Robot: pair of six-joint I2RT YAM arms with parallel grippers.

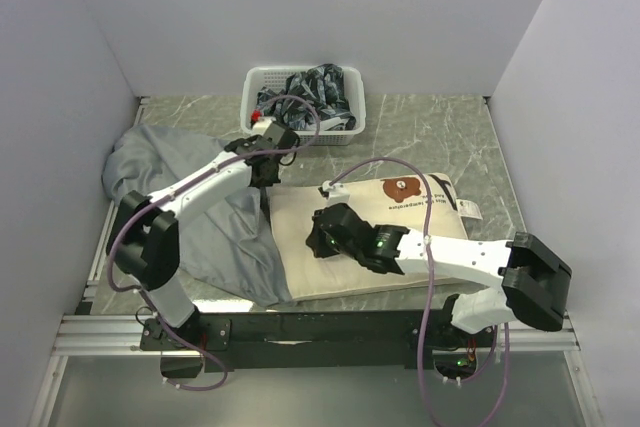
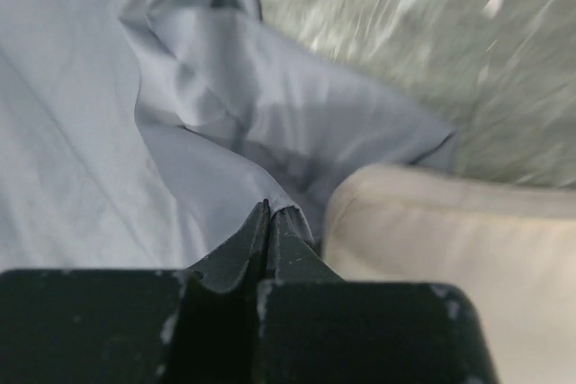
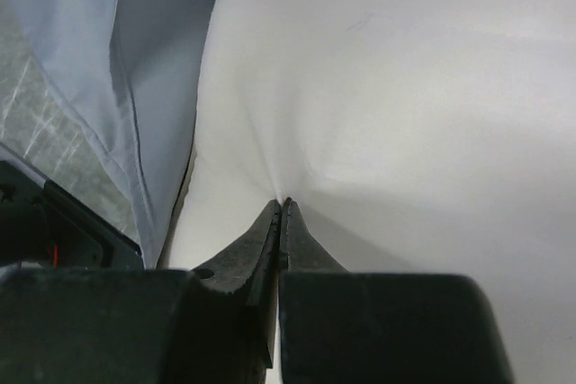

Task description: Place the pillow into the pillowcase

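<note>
Touching wrinkled grey pillowcase (image 1: pixel 215 237), cream pillow (image 1: pixel 300 247).

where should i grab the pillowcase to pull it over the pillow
Pinch a raised fold on the pillowcase edge that lies beside the pillow corner, coming from above on the left side. The cloth lies flat and wrinkled, so only a fold gives a gripper something to close on. The left gripper is shut on one there.
</note>
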